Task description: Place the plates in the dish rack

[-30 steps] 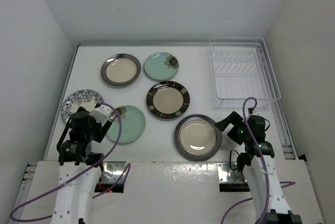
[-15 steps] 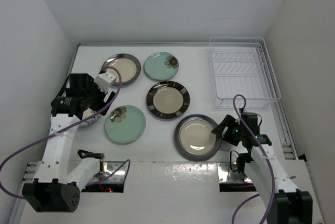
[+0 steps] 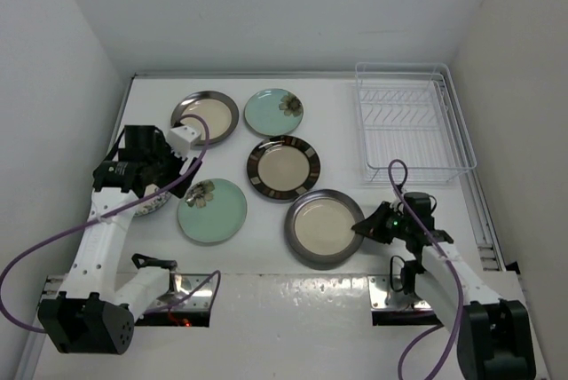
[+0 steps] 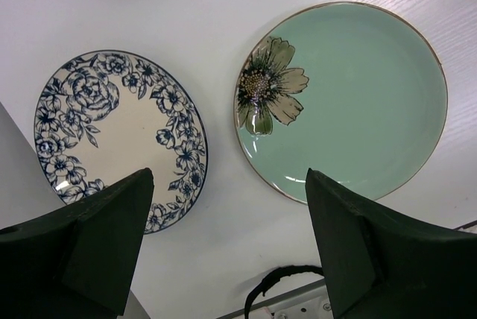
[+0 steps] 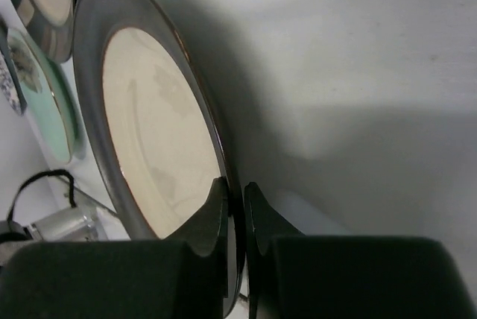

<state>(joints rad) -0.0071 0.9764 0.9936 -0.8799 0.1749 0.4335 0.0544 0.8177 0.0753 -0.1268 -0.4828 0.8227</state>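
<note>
Crockery, six round glazed pieces, all on the white counter (image 3: 342,122); none yet in the white wire dish rack (image 3: 413,122), which stands at the far right corner with thin upright tines and a raised rim.

Item in hand: cream plate with dark grey rim (image 3: 321,229), nearest the arms. The right gripper (image 5: 235,194) has its jaws pressed onto this plate's right edge, the rim pinched between them. Rack lies beyond the jaws, farther back on the same side; right arm clearly the nearer. Plate will probably need standing on edge to slot between the tines.

Idle: the left gripper (image 4: 231,241), jaws spread, empty, above the gap between blue-and-white floral plate (image 4: 112,140) and mint-green flower plate (image 4: 346,99).

Also lying flat: brown-patterned-rim plate (image 3: 284,169), second grey-rimmed plate (image 3: 205,117), second mint plate (image 3: 273,111).
</note>
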